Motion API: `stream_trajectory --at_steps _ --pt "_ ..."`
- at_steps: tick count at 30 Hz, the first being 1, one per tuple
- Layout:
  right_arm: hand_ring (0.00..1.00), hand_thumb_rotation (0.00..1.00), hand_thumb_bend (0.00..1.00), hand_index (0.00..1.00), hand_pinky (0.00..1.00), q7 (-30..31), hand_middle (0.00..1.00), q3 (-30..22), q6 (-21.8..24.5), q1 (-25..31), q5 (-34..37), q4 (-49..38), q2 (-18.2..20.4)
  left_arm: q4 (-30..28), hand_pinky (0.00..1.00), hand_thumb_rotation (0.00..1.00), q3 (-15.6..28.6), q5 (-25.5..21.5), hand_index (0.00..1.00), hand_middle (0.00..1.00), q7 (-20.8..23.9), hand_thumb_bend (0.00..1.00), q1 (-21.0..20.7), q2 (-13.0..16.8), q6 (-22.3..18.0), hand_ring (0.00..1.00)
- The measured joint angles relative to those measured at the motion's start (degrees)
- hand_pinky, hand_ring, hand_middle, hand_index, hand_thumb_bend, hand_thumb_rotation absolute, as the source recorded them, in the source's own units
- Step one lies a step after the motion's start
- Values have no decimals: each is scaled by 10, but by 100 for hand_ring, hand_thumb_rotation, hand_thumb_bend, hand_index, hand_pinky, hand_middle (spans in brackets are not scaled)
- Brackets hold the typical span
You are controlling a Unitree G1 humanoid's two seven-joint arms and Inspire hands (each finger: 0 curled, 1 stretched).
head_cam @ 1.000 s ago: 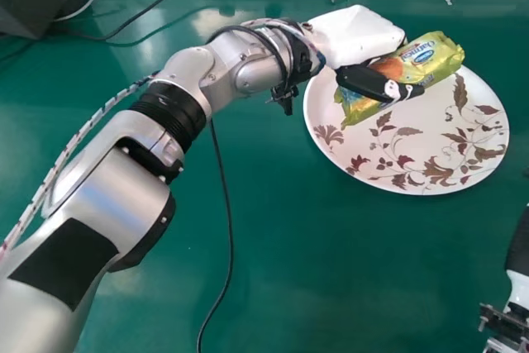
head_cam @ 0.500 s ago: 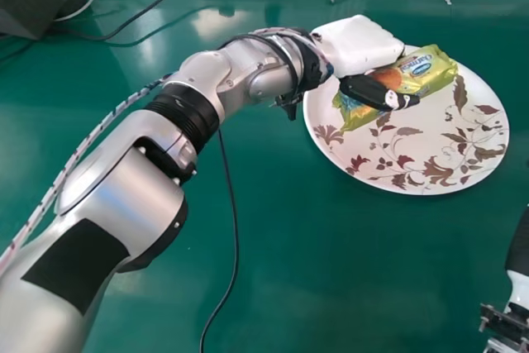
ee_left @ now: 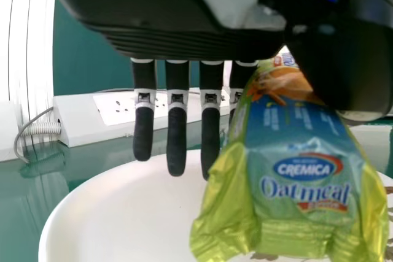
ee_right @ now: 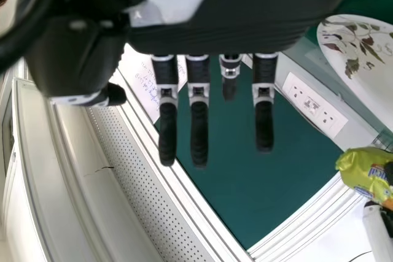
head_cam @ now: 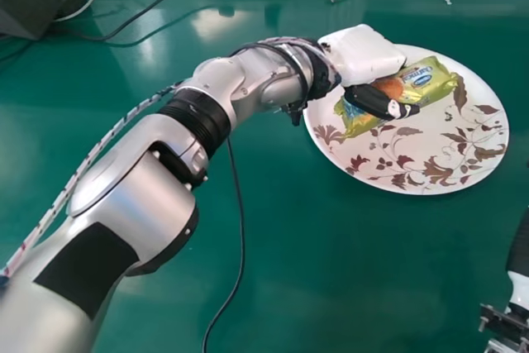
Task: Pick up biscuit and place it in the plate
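Left hand [head_cam: 364, 54] – biscuit packet [head_cam: 428, 82] pinched, over plate's [head_cam: 421, 142] far left part. Right hand [head_cam: 520, 288] – fingers straight, near right.

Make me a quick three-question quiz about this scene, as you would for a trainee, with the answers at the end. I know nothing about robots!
1. Multiple choice: what has the biscuit packet between its thumb and fingers?
A) the robot's right hand
B) a person's hand
C) the robot's left hand

2. True or false: the plate is plain, with no pattern on it.

3. Fill in the missing word: the colour of the table is ____.

Key: 1. C; 2. false; 3. green
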Motion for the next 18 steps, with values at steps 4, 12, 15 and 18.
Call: stream_trajectory --at_steps 4,12,15,18 --pt "46 0 50 48 41 0 51 0 0 1 0 0 0 3 43 0 -6 1 52 46 -5 49 0 -3 9 40" --pt "44 0 50 50 38 -8 51 0 0 1 -8 -11 0 12 43 0 -10 1 51 47 -14 49 0 -15 27 40" --pt "44 0 50 51 39 -10 51 0 0 1 -8 -14 0 18 43 0 -15 4 52 47 -15 49 0 -18 35 40" --pt "45 0 50 50 41 -14 51 1 0 2 -9 -17 0 21 43 0 -24 13 51 47 -15 49 0 -20 47 40"
